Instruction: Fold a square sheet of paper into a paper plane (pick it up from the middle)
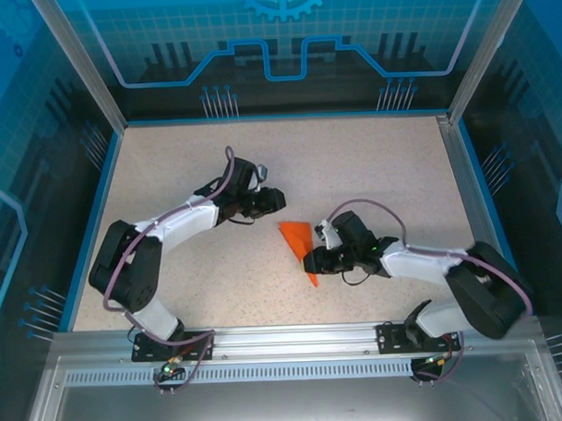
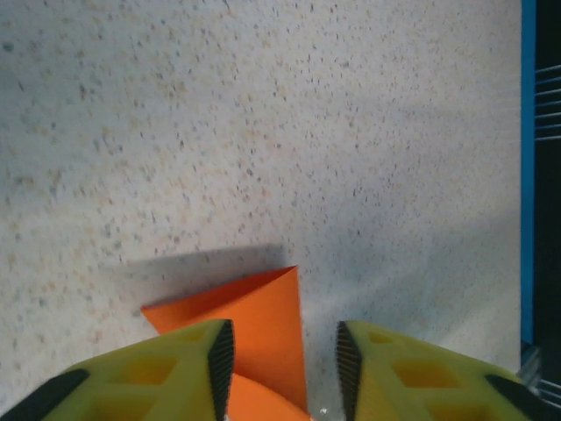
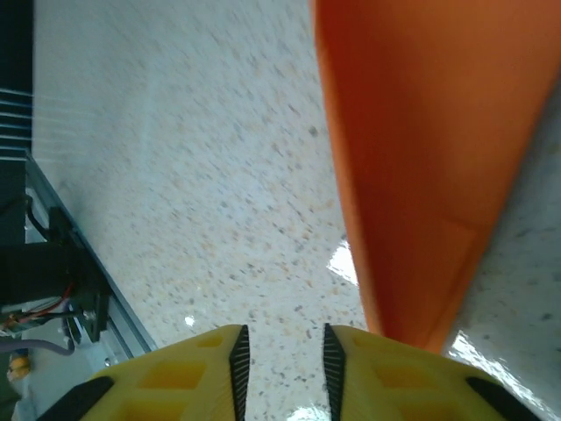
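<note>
The left tool point(image 2: 285, 361), jaws part open and gripping nothing, hovers over the far end of the bright orange folded paper dart point(image 1: 299, 247) resting mid-way on the speckled beige table point(image 1: 400, 169), the right tool point(image 3: 280, 349) narrowly parted and empty beside its near tip; folding seems nearly finished, with perhaps the wings left.

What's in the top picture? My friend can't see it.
Folded orange paper lies on a speckled table between two robot grippers: the left gripper at its upper left, the right gripper at its lower right.
</note>
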You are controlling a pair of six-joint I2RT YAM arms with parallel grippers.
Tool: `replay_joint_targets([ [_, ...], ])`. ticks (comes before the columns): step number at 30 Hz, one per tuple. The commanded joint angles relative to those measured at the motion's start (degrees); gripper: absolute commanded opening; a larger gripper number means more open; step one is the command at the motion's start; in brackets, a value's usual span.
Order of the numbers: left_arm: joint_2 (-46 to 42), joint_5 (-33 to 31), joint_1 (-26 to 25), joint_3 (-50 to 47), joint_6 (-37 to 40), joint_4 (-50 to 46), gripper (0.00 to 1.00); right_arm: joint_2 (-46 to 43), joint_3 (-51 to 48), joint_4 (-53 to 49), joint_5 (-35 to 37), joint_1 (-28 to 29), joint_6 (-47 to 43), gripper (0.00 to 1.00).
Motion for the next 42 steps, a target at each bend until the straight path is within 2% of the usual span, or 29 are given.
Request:
replay_joint_targets([
  [1,-3.0,-8.8,-3.4,-2.2,-4.0,-8.7,0.45,-8.2,0.7,-10.1,7.8,-3.8,-2.8,0.37],
  [3,-4.0,-11.5,-5.9,-2.7,-5.5,-9.8,0.47,-13.3,-1.1,-12.7,10.3,-7.3,-3.0,0.41],
  [6,-4.0,-14.6,-9.6,-2.3,-7.2,-11.3,0.49,-18.2,-3.9,-13.6,9.3,-13.1,-3.2,0.49],
  [9,-2.5,-17.7,-13.0,-0.7,-9.4,-13.4,0.53,-19.0,-5.1,-15.0,7.4,-17.8,-4.1,0.58],
  [12,-1.1,-19.7,-15.7,0.3,-11.0,-13.9,0.56,-17.5,-5.3,-15.8,6.2,-20.0,-4.8,0.60],
  [18,-2.5,-23.6,-17.3,-0.3,-14.8,-15.7,0.60,-17.3,-6.9,-14.2,8.5,-20.4,-3.3,0.73],
  [21,-4.0,-24.4,-17.3,-1.1,-15.4,-16.8,0.62,-17.8,-8.4,-13.1,9.9,-20.4,-2.4,0.76],
  [27,-3.3,-24.3,-17.3,0.3,-13.5,-16.5,0.66,-18.8,-9.5,-11.5,9.3,-20.5,-3.0,0.78],
  [32,-1.3,-23.8,-17.3,-0.7,-15.6,-12.9,0.67,-18.5,-8.9,-10.0,6.9,-20.4,-4.7,0.78],
  [37,1.2,-22.1,-17.2,-0.1,-17.8,-11.9,0.70,-18.8,-7.1,-12.0,4.0,-20.5,-7.2,0.79],
  [42,4.2,-21.1,-17.3,1.8,-21.1,-13.3,0.71,-17.0,-4.4,-18.1,4.7,-20.6,-11.0,0.79],
])
